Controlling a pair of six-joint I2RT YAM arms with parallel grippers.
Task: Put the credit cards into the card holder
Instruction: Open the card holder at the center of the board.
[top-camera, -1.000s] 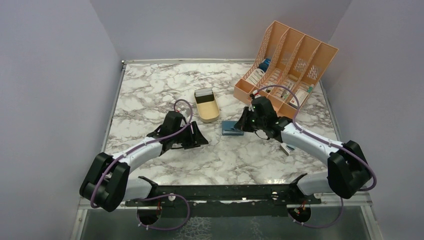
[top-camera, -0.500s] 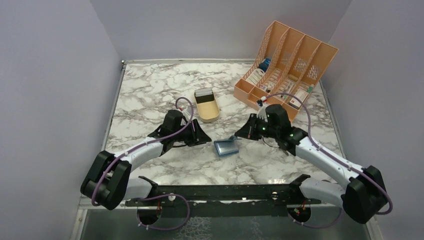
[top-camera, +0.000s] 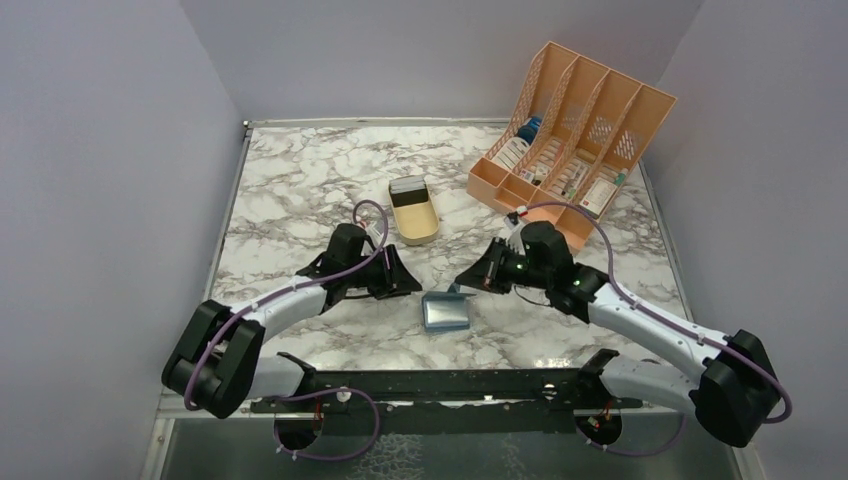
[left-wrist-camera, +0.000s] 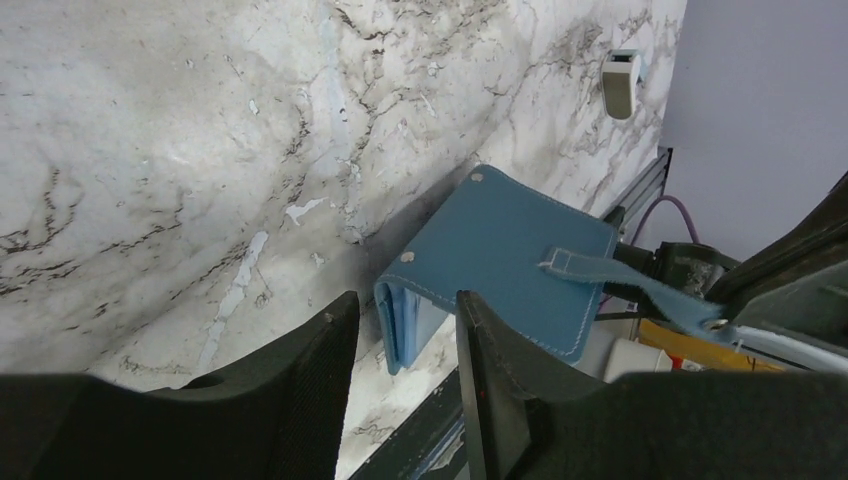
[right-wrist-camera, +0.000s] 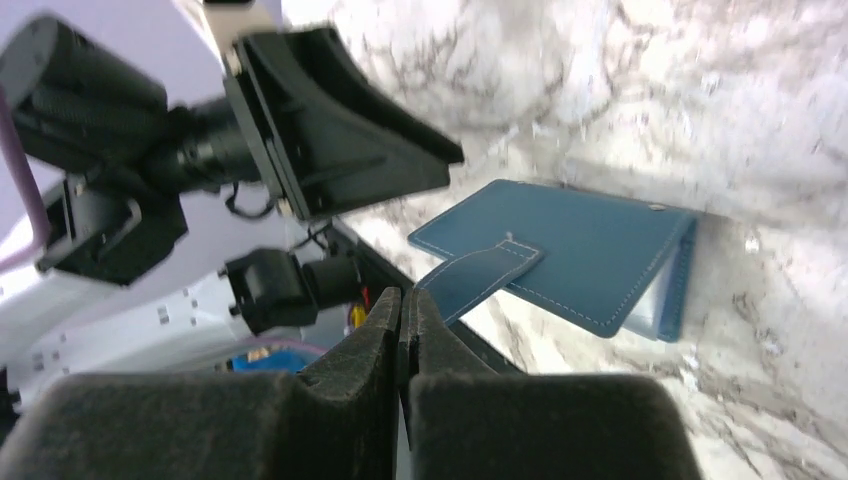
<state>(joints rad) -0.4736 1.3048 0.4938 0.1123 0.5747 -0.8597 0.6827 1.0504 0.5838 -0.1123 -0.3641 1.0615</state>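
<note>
the flat folding card holder with a teal-blue stitched back and pale blue inner faces hangs by its strap above the white grey-veined marble table, near the front edge and between the two arms. it is partly open with a pale inner face showing from above. the right gripper has its black fingers pressed together on the card holder's thin teal closing strap, which is pulled out and up from the body; in the right wrist view the strap end vanishes between the closed fingertips. the left gripper is low over the marble just left of the card holder, its two fingers parted with a clear gap. in the left wrist view the card holder's nearest corner shows through that gap, and the fingers clasp nothing. the credit cards, one dark and one pale, lie in the tan oval shallow tray farther back on the table, well apart from the card holder. an orange slotted plastic file rack stands at the back right.
</note>
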